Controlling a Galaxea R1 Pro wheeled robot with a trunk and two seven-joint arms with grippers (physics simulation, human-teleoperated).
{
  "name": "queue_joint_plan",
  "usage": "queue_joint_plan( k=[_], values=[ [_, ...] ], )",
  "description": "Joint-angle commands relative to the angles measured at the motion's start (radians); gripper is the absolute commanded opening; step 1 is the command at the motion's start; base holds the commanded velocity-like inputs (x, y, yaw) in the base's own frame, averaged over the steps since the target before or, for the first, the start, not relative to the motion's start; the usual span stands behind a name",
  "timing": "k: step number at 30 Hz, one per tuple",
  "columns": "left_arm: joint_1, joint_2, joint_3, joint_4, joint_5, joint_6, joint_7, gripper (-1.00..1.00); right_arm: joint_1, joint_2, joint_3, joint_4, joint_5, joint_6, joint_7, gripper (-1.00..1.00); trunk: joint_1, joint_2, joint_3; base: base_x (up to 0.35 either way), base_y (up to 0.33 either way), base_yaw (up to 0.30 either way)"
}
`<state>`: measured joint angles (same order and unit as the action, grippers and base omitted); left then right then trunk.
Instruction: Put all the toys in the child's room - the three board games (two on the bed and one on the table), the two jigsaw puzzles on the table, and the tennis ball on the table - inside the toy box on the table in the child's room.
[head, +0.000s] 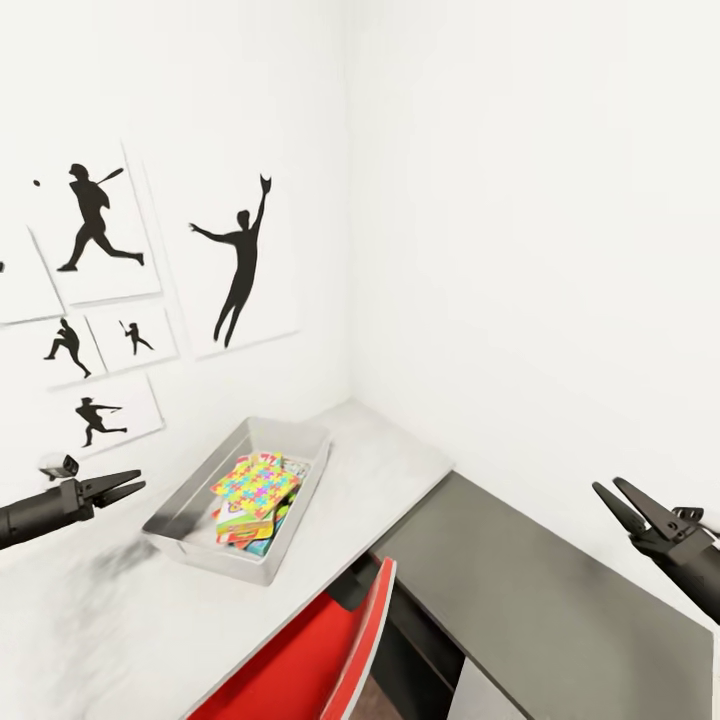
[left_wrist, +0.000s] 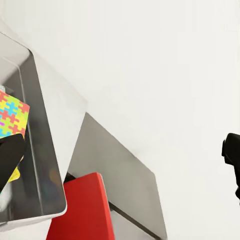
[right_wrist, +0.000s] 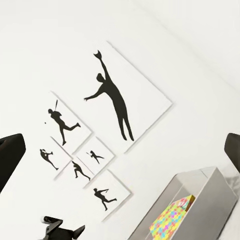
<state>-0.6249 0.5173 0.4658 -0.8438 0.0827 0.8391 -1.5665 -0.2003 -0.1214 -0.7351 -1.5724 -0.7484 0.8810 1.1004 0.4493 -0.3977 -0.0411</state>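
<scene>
**Red chair, grey tub, white corner**

Red chair back (head: 335, 650) sits nearest, tucked at the table (head: 400, 460) where light top meets dark. Left gripper (head: 128, 487) hovers over the light top with jaws wide apart, holding nothing; right gripper (head: 620, 497) hangs over the dark top, jaws parted, empty. Beyond, the toy box (head: 190, 510) holds a jigsaw puzzle (head: 255, 485) atop flat game boxes. Farthest, black sports silhouette prints (head: 240, 260) hang on the white wall.
</scene>
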Motion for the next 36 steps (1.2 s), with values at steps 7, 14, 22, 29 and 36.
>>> queue_joint_plan(
  k=[7,14,22,29,36],
  values=[
    [0.004,0.000,0.000,-0.007,-0.001,0.013,-0.004,1.00,-0.001,0.000,0.000,0.000,-0.002,0.003,0.000,1.00,0.001,-0.002,0.009,-0.168,0.001,0.000],
    [0.010,0.000,0.000,-0.016,-0.001,0.013,-0.004,1.00,-0.001,0.000,0.000,0.000,-0.002,0.003,0.000,1.00,0.001,-0.002,0.021,-0.306,0.000,0.000],
    [0.014,0.001,0.000,-0.022,-0.001,0.014,-0.004,1.00,-0.001,0.000,0.001,0.000,-0.002,0.003,0.000,1.00,0.001,-0.002,0.034,-0.326,0.000,0.021],
    [0.014,0.001,0.000,-0.023,-0.001,0.014,-0.004,1.00,-0.001,0.000,0.002,0.000,-0.002,0.003,-0.001,1.00,0.001,-0.002,0.039,-0.331,0.000,0.030],
    [0.017,0.001,0.001,-0.023,-0.001,0.014,-0.004,1.00,-0.001,0.000,0.007,0.000,-0.002,0.003,-0.005,1.00,0.001,-0.002,0.040,-0.264,0.095,0.002]
  ],
)
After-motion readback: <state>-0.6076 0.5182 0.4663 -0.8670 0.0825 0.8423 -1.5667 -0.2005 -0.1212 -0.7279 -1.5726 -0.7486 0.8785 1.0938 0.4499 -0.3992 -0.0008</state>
